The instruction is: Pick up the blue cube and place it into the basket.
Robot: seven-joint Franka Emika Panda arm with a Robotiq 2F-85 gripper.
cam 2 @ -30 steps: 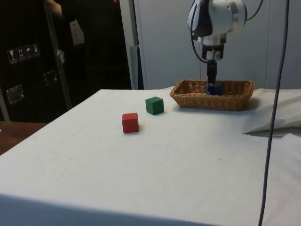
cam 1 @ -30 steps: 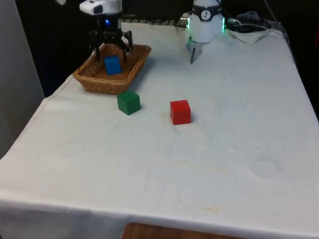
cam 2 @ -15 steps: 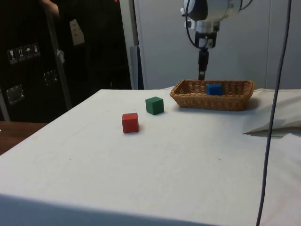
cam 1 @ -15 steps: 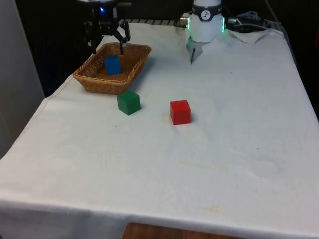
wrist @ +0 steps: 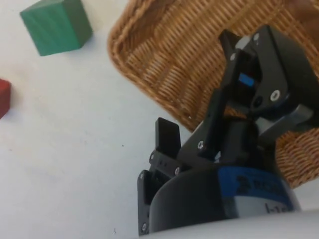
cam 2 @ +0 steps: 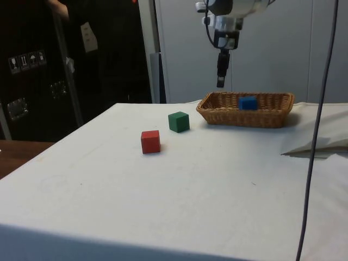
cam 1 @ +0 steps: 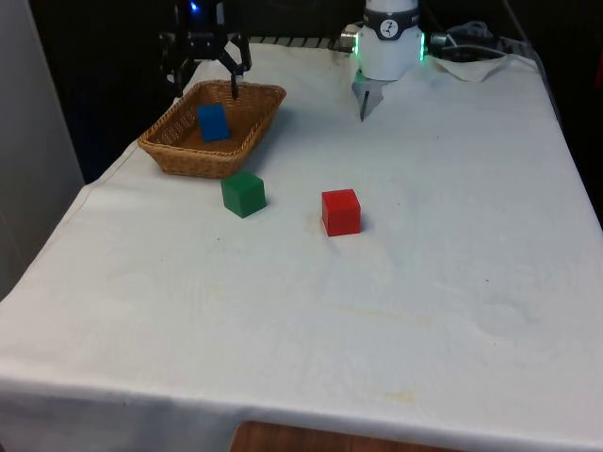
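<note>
Blue cube (cam 1: 213, 121) lay in the basket (cam 1: 170, 151); light, rigid, best gripped on flat sides. Jaws (cam 1: 205, 75) hung open, empty.

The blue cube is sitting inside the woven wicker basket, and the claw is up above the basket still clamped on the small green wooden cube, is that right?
Not quite. The blue cube does sit in the woven wicker basket, and the claw is above it, but it holds nothing. The front view shows it open and empty, with the small green wooden cube resting on the white cloth beside the basket.
</note>
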